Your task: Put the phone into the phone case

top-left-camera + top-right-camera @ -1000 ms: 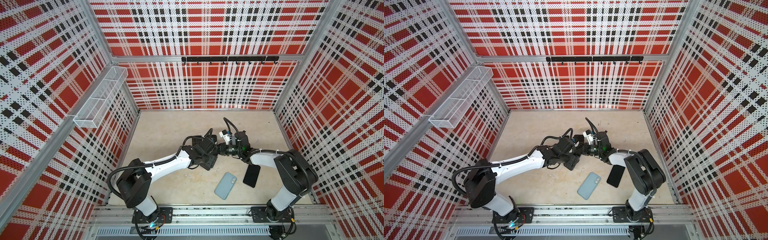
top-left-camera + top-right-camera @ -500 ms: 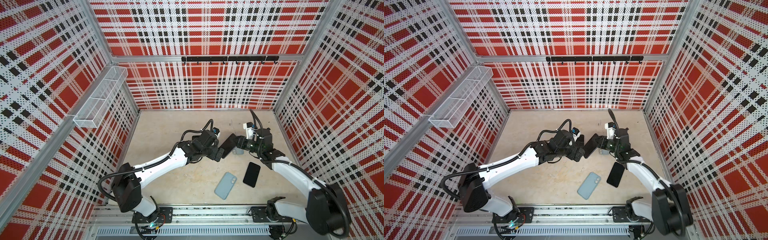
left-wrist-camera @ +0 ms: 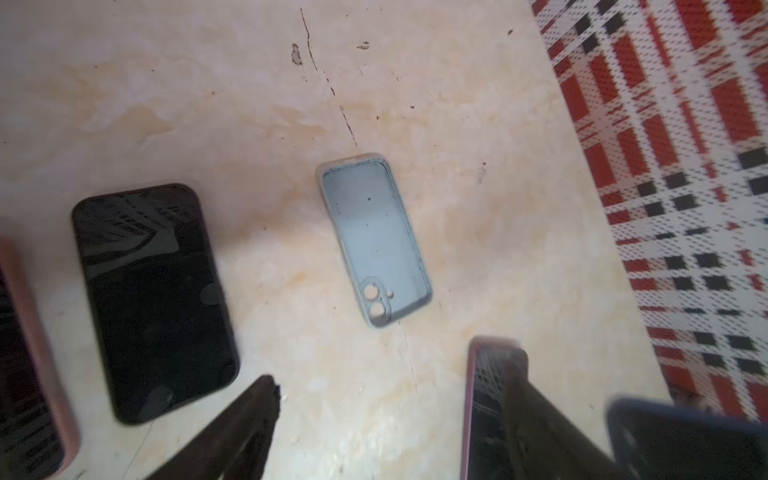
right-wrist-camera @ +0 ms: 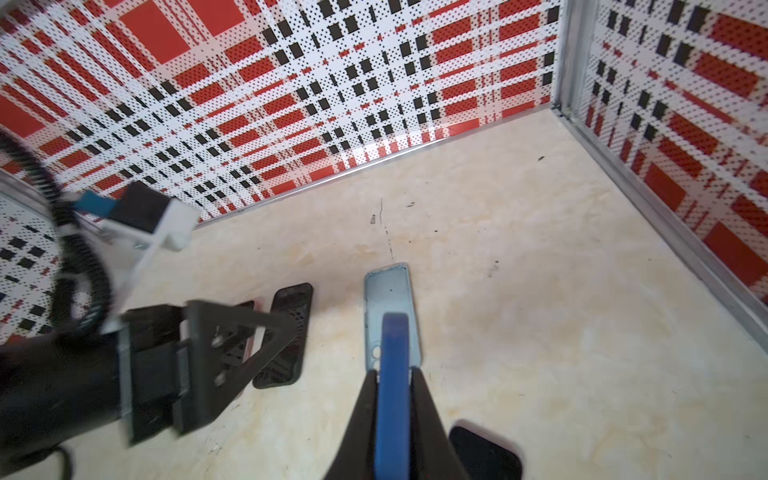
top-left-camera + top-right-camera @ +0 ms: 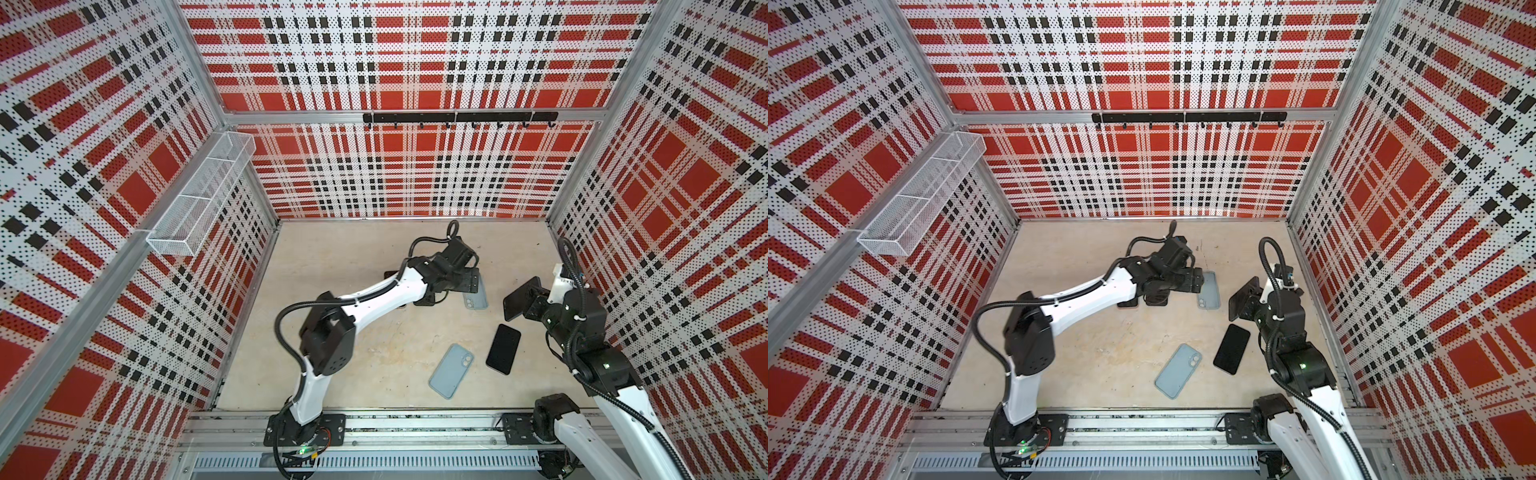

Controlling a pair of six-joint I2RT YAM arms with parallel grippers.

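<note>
Clamps a blue-edged phone (image 5: 518,298) by its two flat faces in the right pincer (image 4: 392,376), on edge, raised above the table (image 5: 353,257). Finds the phone case (image 3: 374,241) just ahead of this pincer's tips and lower, flat on the table, hollow side up, camera holes at the end nearer to the pincer. Holds the left pincer (image 3: 392,368) with fingers wide apart, nothing clamped between them. Looks from there slantwise down on the same phone case, under the gap and a little ahead of the fingertips, not touched. Has a bare black phone (image 3: 153,299) flat on the table to one side of the left pincer. Has also, below the right pincer, an other black phone (image 5: 503,349), and further from the pincer a second pale case (image 5: 451,370), hollow side up.

Differs from one second ago: then meets pincer to pincer over the middle of the table. Half a second ago, has the blue-edged phone between both pincers. Now carries it in the right pincer alone, well apart from the left pincer. Keeps the second pale case and the other black phone in their same places.
</note>
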